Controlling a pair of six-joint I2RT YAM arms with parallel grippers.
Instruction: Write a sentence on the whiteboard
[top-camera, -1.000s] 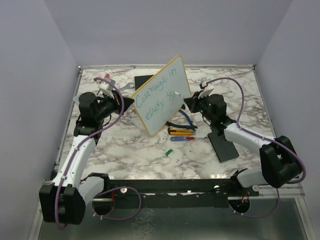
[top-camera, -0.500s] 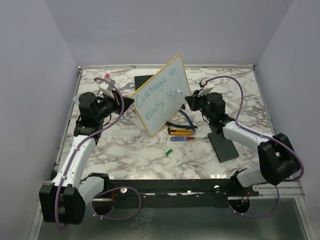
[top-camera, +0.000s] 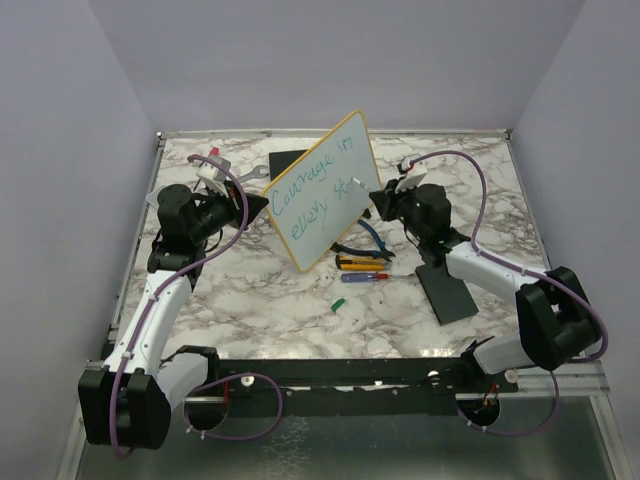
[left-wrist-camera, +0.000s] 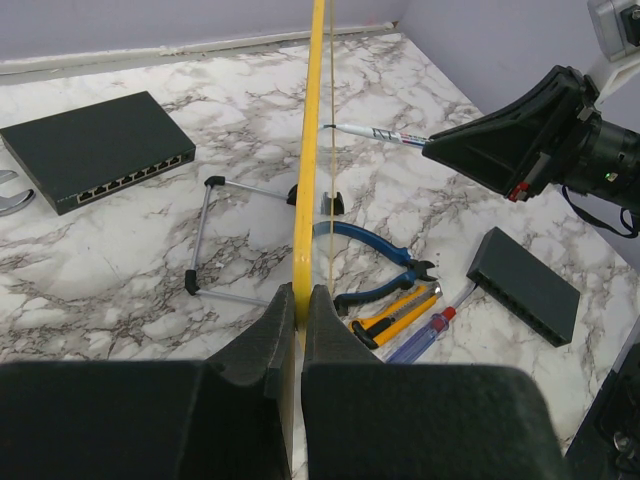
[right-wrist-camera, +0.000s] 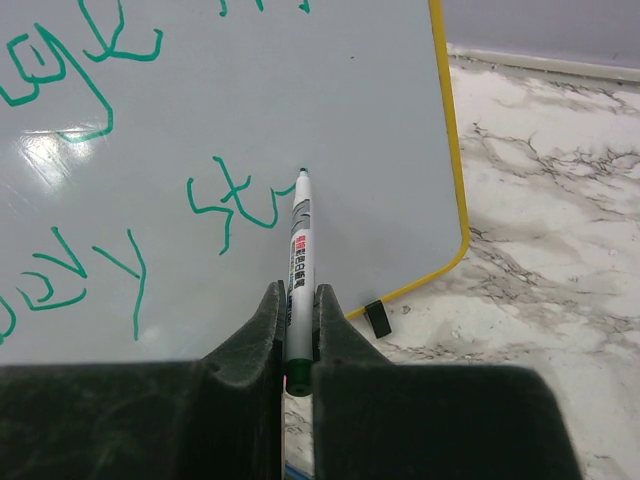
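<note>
The whiteboard (top-camera: 322, 190) with a yellow rim stands tilted on a wire stand (left-wrist-camera: 205, 240) in mid table. My left gripper (top-camera: 247, 207) is shut on its yellow edge (left-wrist-camera: 305, 200). Teal handwriting (top-camera: 305, 185) reads "Courage in" over "every st". My right gripper (top-camera: 378, 203) is shut on a white marker (right-wrist-camera: 299, 270). The marker tip (right-wrist-camera: 302, 172) touches the board just right of the letters "st" (right-wrist-camera: 232, 205). The marker also shows in the left wrist view (left-wrist-camera: 380, 135).
Blue pliers (top-camera: 370, 240), a yellow utility knife (top-camera: 358, 264) and a blue screwdriver (top-camera: 365, 277) lie below the board. A green marker cap (top-camera: 337, 303) lies nearer. A black box (top-camera: 447, 291) sits at the right, another (left-wrist-camera: 95, 148) behind the board, with a wrench (top-camera: 250, 173).
My right gripper has moved the marker a little along the second line, and the "st" strokes have grown. The left arm and the board have stayed still.
</note>
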